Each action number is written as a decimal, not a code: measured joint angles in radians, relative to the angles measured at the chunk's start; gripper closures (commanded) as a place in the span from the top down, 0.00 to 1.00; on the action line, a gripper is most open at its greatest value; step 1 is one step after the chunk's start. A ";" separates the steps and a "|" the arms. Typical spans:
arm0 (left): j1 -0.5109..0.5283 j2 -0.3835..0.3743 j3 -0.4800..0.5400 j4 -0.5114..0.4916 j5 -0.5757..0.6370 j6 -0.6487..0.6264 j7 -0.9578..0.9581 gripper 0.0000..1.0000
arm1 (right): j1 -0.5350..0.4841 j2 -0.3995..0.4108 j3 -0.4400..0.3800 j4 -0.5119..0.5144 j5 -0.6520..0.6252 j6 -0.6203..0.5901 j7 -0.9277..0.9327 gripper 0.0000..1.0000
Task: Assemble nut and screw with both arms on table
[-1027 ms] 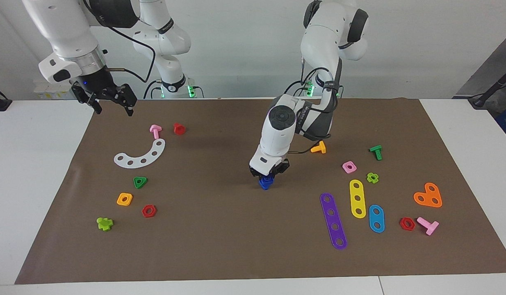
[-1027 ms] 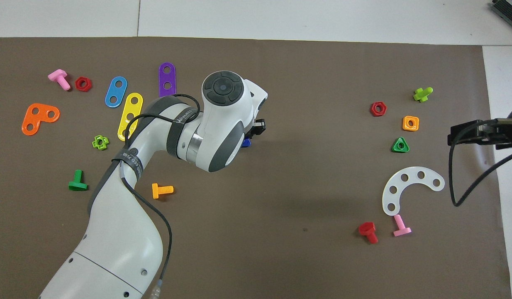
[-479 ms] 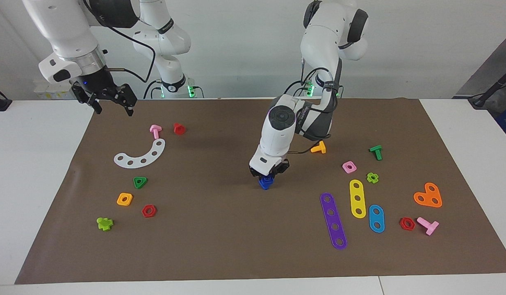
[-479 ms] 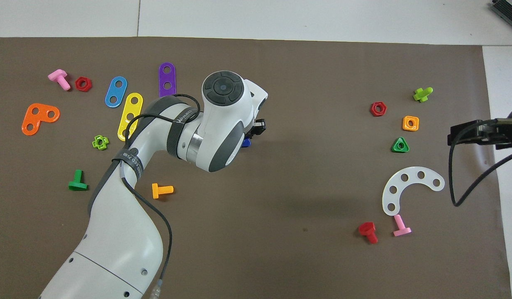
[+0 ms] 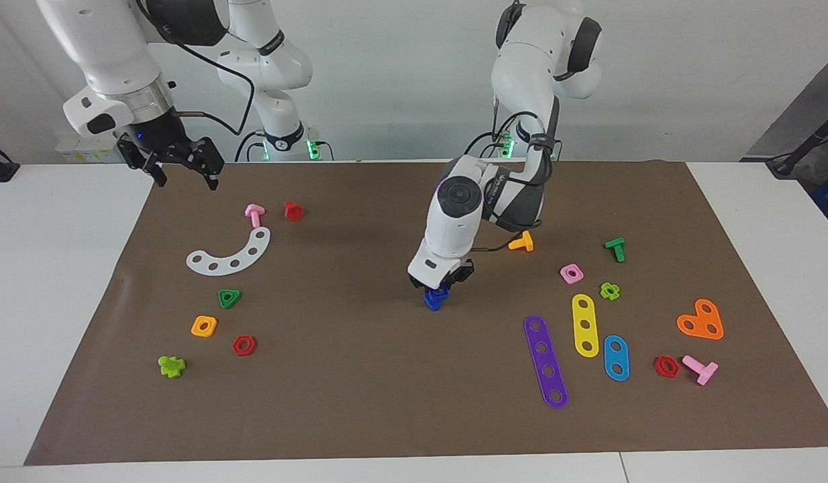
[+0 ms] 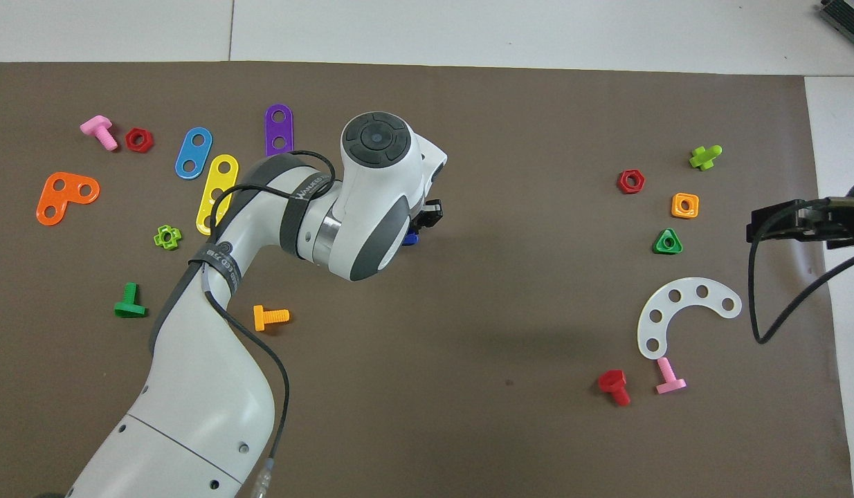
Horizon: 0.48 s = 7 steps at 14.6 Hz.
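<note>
The left gripper [image 5: 439,286] is down at the middle of the brown mat [image 5: 360,402] that covers the table [image 5: 52,268], its black fingers closed around a small dark blue piece at their tips. That piece reads as the nut [image 5: 439,292] sitting on top of the screw [image 5: 432,302], the two stacked together and the screw's lower end touching the mat; from above only a sliver of blue [image 6: 410,238] shows under the wrist. Taking this blue stack as the landmark, the orange bolt [image 5: 521,242] lies nearer to the robots and toward the left arm's end, and the pink square nut [image 5: 572,273] lies farther along toward that same end, with the purple strip [image 5: 545,361] farther from the robots. Toward the right arm's end from the stack lie the white curved strip [image 5: 230,254], the green triangle nut [image 5: 229,298] and the orange-yellow square nut [image 5: 204,326]. The right gripper [image 5: 184,169] waits well away from the stack, raised over the mat's corner at the right arm's end, its fingers spread wide and holding nothing.
</note>
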<state>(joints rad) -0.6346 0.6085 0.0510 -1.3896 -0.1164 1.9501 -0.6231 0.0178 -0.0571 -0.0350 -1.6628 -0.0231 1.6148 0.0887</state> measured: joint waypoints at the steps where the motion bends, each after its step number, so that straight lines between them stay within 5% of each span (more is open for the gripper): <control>1: 0.001 0.004 0.000 0.008 -0.001 -0.006 -0.001 0.38 | 0.000 0.000 0.000 0.000 0.000 0.000 0.000 1.00; 7: 0.017 0.006 0.000 0.017 -0.005 -0.016 -0.006 0.38 | 0.000 0.000 0.000 0.000 0.000 0.000 0.000 1.00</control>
<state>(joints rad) -0.6179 0.6147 0.0511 -1.3731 -0.1215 1.9341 -0.6290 0.0178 -0.0571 -0.0350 -1.6628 -0.0231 1.6148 0.0887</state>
